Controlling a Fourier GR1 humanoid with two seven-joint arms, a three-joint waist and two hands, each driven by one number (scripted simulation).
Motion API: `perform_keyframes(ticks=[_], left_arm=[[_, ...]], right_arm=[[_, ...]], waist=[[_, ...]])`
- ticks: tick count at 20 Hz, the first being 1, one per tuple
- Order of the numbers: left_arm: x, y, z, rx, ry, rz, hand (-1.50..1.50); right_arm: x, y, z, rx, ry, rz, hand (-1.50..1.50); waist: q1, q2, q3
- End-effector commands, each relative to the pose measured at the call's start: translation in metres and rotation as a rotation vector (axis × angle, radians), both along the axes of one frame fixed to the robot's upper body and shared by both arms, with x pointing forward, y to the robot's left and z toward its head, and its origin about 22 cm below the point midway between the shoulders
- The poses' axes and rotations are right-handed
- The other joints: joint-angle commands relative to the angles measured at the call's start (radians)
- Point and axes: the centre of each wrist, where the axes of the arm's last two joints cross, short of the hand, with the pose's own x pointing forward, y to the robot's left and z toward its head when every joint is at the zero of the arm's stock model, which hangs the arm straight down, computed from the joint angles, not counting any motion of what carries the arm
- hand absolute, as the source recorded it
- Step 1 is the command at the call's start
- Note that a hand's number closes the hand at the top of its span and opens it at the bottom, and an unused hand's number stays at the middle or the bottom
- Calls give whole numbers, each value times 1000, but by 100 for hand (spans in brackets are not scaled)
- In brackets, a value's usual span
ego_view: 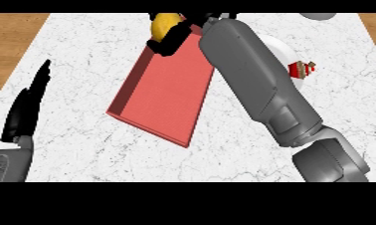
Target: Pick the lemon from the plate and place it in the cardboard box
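The yellow lemon (164,24) is at the top of the head view, over the far end of the red open box (165,92). My right hand (173,39) is curled round the lemon, black fingers covering its right and lower sides. The grey right forearm runs from the lower right up to it, along the box's right edge. The white plate (283,50) lies to the right of the box, mostly hidden behind that forearm. My left hand (26,107) rests at the left edge, fingers straight and pointing up.
A small red and white cupcake-like item (301,68) sits on the plate's right side. A grey rounded object (317,16) pokes in at the top right. Wooden surfaces border the white marble counter (81,59) at both sides.
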Motion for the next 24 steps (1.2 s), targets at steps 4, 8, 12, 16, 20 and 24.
perform_keyframes(ticks=[4,8,12,16,20,24], left_arm=[[12,-12,11,-6,1,-57,0],[13,-15,1,9,1,-64,0],[24,-28,13,5,-27,-90,0],[21,-22,5,-2,-15,-99,0],[14,-13,1,7,1,-95,0],[10,-18,1,9,-16,-62,0]], right_arm=[[1,7,-25,-95,-17,-90,150],[2,6,-27,-48,122,-172,-150],[2,-4,-49,-43,213,-189,-150],[0,-4,-52,36,194,-162,-150],[2,0,-38,152,127,-148,-150],[3,-10,-49,335,109,-170,-150]], waist=[[52,11,-1],[67,14,-2],[90,22,-1],[103,26,-1],[95,27,0],[72,20,2]])
